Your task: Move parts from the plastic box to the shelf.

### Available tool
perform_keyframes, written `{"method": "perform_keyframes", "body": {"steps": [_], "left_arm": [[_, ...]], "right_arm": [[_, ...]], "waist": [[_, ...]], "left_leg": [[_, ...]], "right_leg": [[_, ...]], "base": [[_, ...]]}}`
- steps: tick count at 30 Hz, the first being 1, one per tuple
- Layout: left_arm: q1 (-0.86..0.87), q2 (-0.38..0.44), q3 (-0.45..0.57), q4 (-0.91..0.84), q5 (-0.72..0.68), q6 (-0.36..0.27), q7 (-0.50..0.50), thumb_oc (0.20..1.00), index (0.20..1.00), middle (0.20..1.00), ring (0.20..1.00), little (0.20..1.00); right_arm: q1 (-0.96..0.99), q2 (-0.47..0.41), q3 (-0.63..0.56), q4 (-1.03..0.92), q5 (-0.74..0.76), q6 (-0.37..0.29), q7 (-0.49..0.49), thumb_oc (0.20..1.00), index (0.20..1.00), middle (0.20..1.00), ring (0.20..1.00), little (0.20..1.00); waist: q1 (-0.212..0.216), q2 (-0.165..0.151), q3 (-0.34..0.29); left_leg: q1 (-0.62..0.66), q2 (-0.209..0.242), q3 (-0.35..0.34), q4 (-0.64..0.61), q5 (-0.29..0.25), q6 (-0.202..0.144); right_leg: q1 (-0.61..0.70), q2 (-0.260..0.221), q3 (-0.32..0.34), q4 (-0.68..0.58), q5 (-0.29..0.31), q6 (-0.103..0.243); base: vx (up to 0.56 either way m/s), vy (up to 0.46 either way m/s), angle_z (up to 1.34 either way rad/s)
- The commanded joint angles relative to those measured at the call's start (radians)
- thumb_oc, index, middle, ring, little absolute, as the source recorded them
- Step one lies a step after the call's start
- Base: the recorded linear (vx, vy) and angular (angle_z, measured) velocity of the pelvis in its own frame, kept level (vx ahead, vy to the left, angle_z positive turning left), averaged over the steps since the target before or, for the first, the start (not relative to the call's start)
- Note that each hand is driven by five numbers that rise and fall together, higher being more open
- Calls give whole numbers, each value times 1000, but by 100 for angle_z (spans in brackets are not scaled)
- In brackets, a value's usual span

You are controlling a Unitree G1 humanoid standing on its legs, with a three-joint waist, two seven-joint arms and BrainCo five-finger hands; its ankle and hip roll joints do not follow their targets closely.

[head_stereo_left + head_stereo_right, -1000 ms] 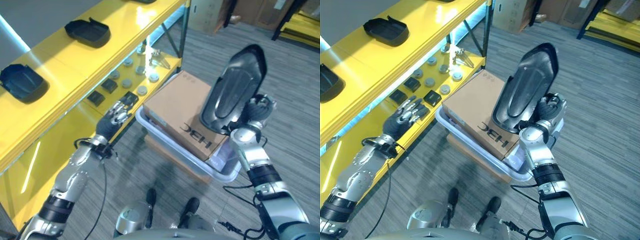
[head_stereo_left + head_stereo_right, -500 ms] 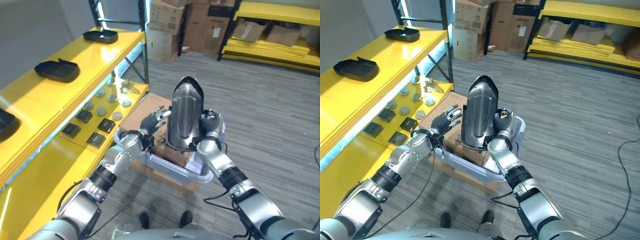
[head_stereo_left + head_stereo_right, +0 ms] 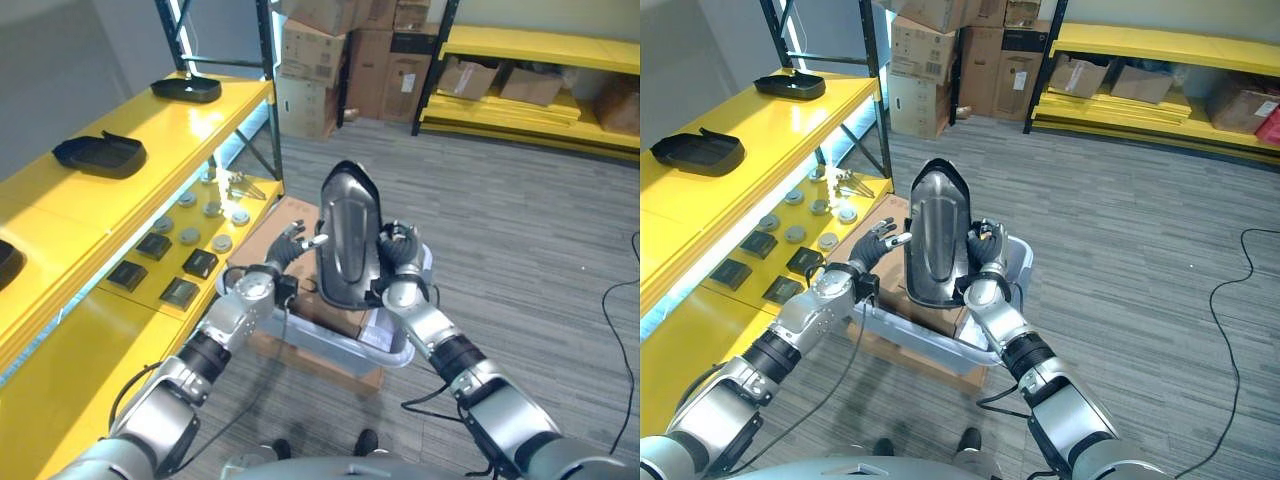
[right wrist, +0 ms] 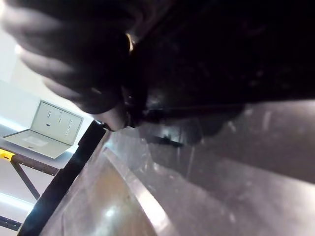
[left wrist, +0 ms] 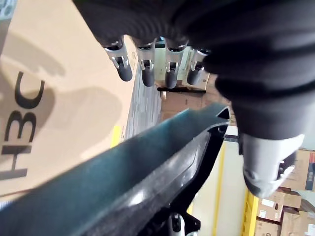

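Yellow shelf (image 3: 120,205) bears black trays (image 3: 98,153); floor (image 3: 530,250) bears plastic box (image 3: 330,340).

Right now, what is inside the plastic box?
A cardboard box fills most of the plastic box, with pale packaging at its near right end. The black part in the right hand covers the middle, so anything under there stays unseen.

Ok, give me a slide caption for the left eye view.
Right hand holds a black part upright over the plastic box; left hand reaches in, open.
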Motion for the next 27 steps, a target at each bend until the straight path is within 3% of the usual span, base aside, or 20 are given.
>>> {"method": "perform_keyframes", "body": {"steps": [1, 10, 12, 21, 22, 27], "left_arm": [[-72, -30, -18, 76, 63, -77, -20, 1000, 1000, 1000, 1000, 1000], [-81, -34, -37, 79, 57, -59, -47, 1000, 1000, 1000, 1000, 1000], [-77, -63, -60, 113, 43, -26, 10, 1000, 1000, 1000, 1000, 1000], [-77, -63, -60, 113, 43, -26, 10, 1000, 1000, 1000, 1000, 1000], [-64, -100, -76, 185, 4, -66, -25, 1000, 1000, 1000, 1000, 1000], [-67, -123, -92, 189, -21, -75, -36, 1000, 1000, 1000, 1000, 1000]], "right_arm": [[-77, -6, -7, -26, -44, -98, -7, 200, 200, 200, 200, 200], [-91, 2, -4, 7, -41, -109, -7, 200, 200, 200, 200, 200], [-106, 16, 2, 29, -29, -119, -3, 200, 200, 200, 200, 200], [-106, 16, 2, 29, -29, -119, -3, 200, 200, 200, 200, 200], [-116, 48, 10, 40, -5, -137, -7, 200, 200, 200, 200, 200], [-126, 73, 22, 41, 7, -140, 3, 200, 200, 200, 200, 200]], "waist": [[28, -2, -52], [33, 1, -52], [29, -1, -55], [29, -1, -55], [25, -2, -54], [23, -4, -56]], "left_leg": [[-42, 43, 13, 13, -44, -26], [-41, 39, 7, 12, -43, -25], [-35, 38, 4, 9, -43, -25], [-35, 38, 4, 9, -43, -25], [-24, 39, 7, 6, -45, -25], [-17, 39, 10, 4, -47, -24]], "right_leg": [[68, -58, 8, 26, -120, 115], [72, -59, 3, 26, -118, 115], [74, -57, 6, 27, -119, 117], [74, -57, 6, 27, -119, 117], [78, -58, 7, 27, -118, 116], [82, -57, 9, 25, -117, 116]], "base": [[0, 0, 0], [0, 0, 0], [0, 0, 0], [1, -3, 0], [12, -33, 0], [3, -7, 0]]}}
